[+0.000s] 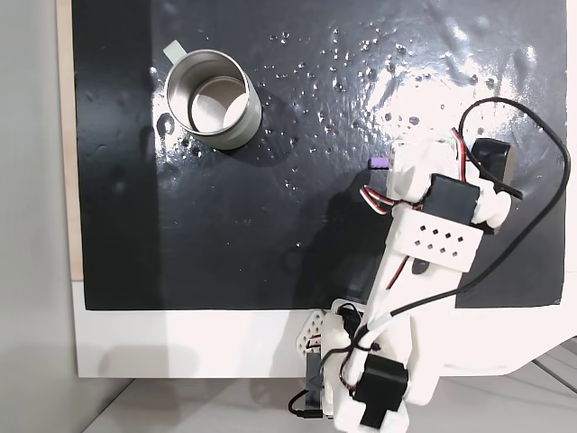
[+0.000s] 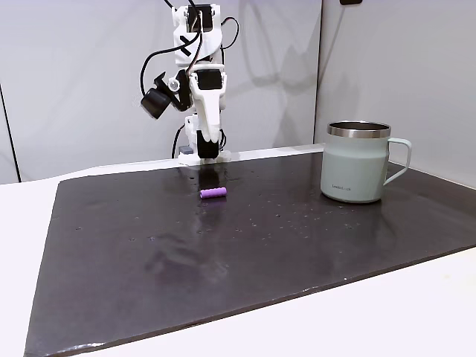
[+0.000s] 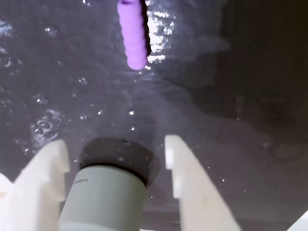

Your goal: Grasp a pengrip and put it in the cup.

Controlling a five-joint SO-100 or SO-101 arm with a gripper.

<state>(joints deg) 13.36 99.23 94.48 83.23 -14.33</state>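
Note:
The purple ribbed pengrip [image 2: 213, 193] lies on its side on the black mat, and it shows just left of the arm's head [image 1: 380, 163] and at the top of the wrist view [image 3: 133, 33]. My gripper [image 2: 210, 154] hangs a little above and behind it, pointing down, open, with nothing between its white fingers [image 3: 185, 173]. In the wrist view the gripper [image 3: 115, 147] frames the distant cup [image 3: 103, 202]. The cup [image 2: 353, 167] stands upright, pale green outside with a silver rim, far from the pengrip and near the mat's upper left corner [image 1: 243, 126].
The black mat [image 1: 270, 234] is glossy and speckled with droplets. It lies on a white table [image 1: 180, 347] whose edge runs along the bottom of a fixed view. The arm's base [image 1: 361, 379] and its cables stand at that edge. A grey wall [image 2: 89, 82] rises behind the arm.

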